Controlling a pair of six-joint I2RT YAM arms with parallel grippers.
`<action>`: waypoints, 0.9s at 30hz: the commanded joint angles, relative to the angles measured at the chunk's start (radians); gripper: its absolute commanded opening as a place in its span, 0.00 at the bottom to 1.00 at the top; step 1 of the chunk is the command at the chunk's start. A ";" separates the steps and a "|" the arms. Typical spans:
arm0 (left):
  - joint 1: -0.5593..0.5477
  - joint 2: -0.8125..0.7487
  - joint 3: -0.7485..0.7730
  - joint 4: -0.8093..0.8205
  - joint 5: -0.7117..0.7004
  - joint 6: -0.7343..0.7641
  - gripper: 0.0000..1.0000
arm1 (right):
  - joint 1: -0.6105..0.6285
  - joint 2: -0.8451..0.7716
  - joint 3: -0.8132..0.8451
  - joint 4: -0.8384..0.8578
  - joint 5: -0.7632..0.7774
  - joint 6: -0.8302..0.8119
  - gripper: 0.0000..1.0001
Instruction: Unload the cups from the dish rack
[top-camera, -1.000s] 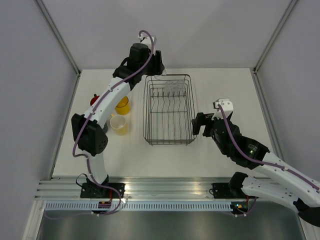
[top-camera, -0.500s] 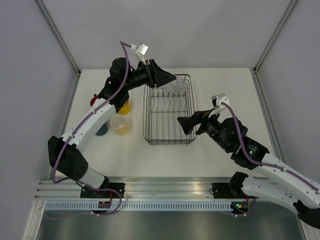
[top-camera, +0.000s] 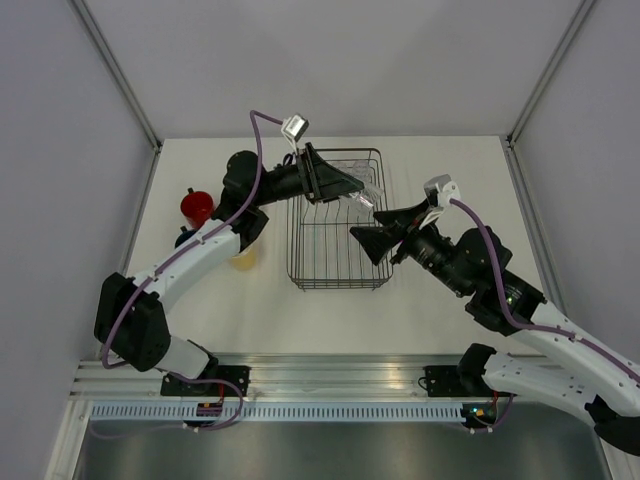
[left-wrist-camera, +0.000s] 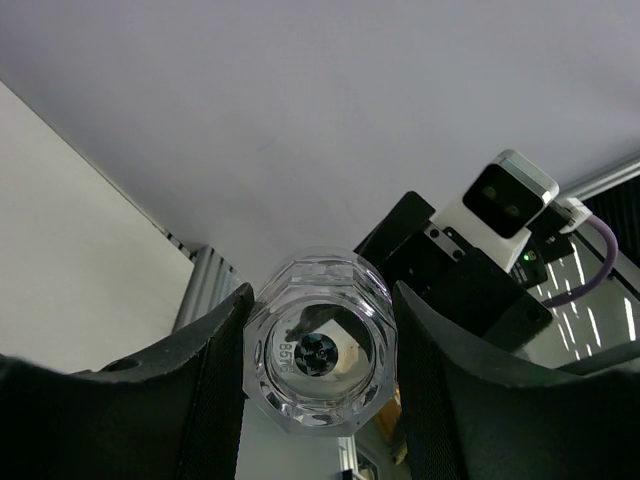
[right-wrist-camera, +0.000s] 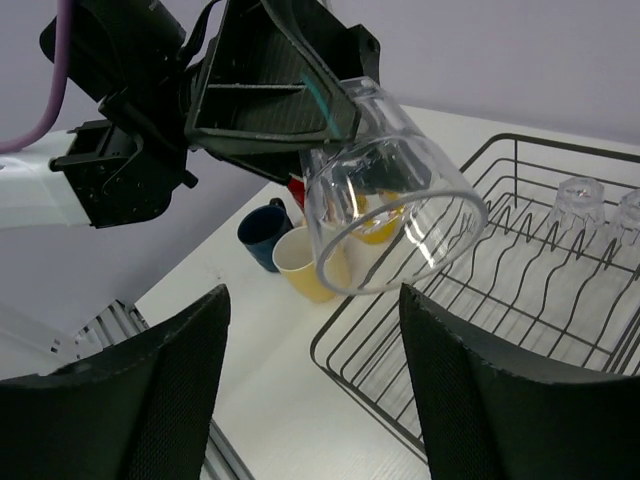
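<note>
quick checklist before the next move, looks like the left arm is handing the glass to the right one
1. Grip on the glass: left gripper is shut on the clear tumbler, one finger on each side. ok
2. Receiving jaws: right gripper is open and holds nothing. ok
3. Tumbler seated between the right fingers: it sits ahead of them in the wrist view, and the depth is unclear. cannot tell
4. Clearance: tumbler is held in the air above the dish rack, touching no wire. ok
5. Rack unloaded: two tumblers stand at its far end. not ok
</note>
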 joint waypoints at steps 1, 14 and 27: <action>-0.034 -0.071 -0.027 0.140 -0.009 -0.108 0.02 | -0.005 0.020 0.049 0.048 -0.020 -0.048 0.72; -0.085 -0.077 -0.173 0.305 -0.104 -0.306 0.02 | -0.003 0.021 0.020 0.165 -0.060 -0.080 0.28; -0.110 -0.113 -0.205 0.240 -0.138 -0.246 0.99 | -0.005 -0.012 -0.049 0.257 -0.057 -0.116 0.01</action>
